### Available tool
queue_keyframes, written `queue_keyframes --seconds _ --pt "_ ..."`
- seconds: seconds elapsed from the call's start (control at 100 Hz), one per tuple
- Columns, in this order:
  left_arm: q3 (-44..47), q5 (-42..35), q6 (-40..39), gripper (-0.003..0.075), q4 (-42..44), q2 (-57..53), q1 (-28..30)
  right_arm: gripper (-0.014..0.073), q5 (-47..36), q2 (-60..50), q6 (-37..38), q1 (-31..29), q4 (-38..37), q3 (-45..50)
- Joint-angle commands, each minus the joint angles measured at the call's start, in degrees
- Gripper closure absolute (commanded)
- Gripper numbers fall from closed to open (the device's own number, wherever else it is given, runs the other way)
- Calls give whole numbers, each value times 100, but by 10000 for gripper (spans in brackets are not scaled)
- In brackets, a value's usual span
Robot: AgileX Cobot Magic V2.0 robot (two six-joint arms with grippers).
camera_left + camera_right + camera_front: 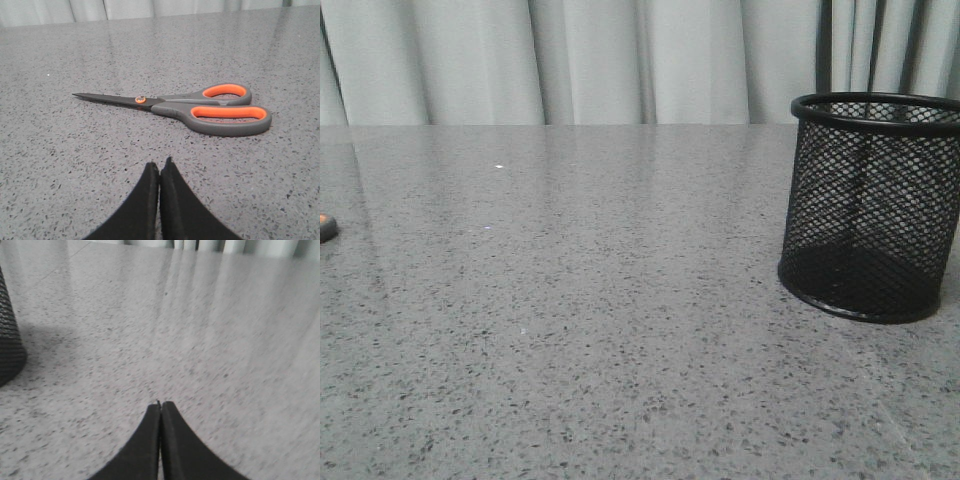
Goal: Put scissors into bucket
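Note:
The scissors (190, 105) lie flat and closed on the grey speckled table, with grey handles lined in orange and dark blades. In the front view only a tip of a handle (326, 228) shows at the left edge. My left gripper (160, 164) is shut and empty, a short way in front of the scissors. The bucket (870, 205), a black wire-mesh cylinder, stands upright at the right of the front view; its side (9, 340) shows in the right wrist view. My right gripper (160, 404) is shut and empty, beside the bucket and apart from it.
The grey speckled table (600, 330) stretches across the front view. Pale curtains (620, 60) hang behind its far edge. Neither arm shows in the front view.

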Motion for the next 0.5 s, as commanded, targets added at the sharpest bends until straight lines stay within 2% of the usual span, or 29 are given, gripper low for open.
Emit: queue_keyframes --seconds 0.0,0.16,0.21,0.25,0.26,0.31,0.38,0.42,0.49 --pt "168 -448 -57 741 -15 -141 8 638 -981 -99 0 -37 -581 100" --pt "168 -857 -57 741 -205 -141 -3 638 -2061 -99 0 -37 -612 100" --pt "168 -1230 -67 741 -845 -141 -3 638 -2318 -99 0 -37 -541 100" --pt "157 -1583 -69 741 -1957 -141 -3 638 -2582 -99 0 -37 -324 100" --pt "159 -1637 -69 741 -1957 -141 -3 638 -2582 -99 46 -37 -324 100" --pt "159 -2053 -69 741 -3262 -141 -3 638 -2851 -99 220 -37 87 100" --pt "159 -2549 -69 741 -4254 -141 -3 638 -2939 -99 314 -37 876 100" --pt "159 -2682 -69 741 -4599 -141 -3 638 -2867 -89 314 -37 1346 100" --pt "159 -2785 -69 741 -4860 -141 -3 638 -2690 -89 314 -37 2622 100"
